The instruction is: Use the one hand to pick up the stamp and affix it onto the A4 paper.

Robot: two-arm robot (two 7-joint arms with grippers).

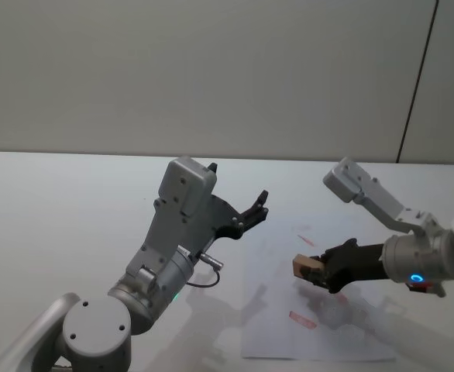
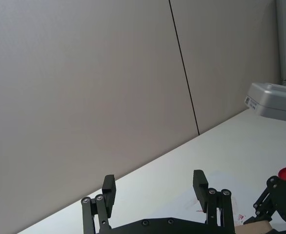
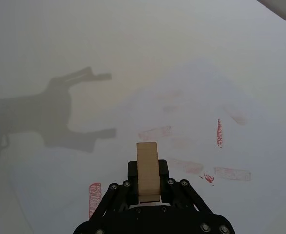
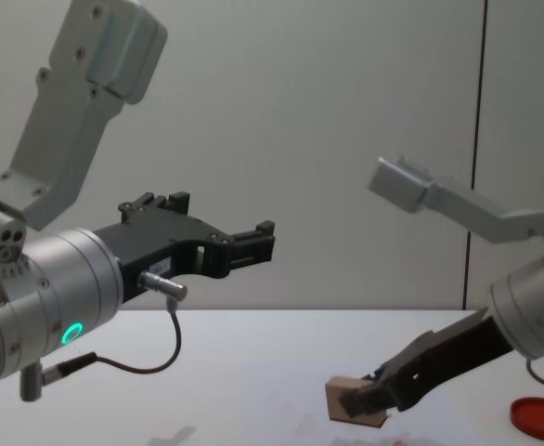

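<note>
Right gripper (image 1: pixel 318 273) comes in from 3 o'clock in the head view, clenched on the stamp (image 1: pixel 304 267), whose tan block sticks out past the fingertips toward 9 o'clock. The stamp hangs over the 12 o'clock half of the A4 paper (image 1: pixel 273 333), among the red marks, and I can't tell whether it touches the sheet. The red ink pad (image 4: pixel 541 416) sits at 3 o'clock of it in the chest view. Left gripper (image 1: pixel 254 211) is parked high at 10 o'clock of the sheet, fingers (image 2: pixel 200 183) spread and empty.
</note>
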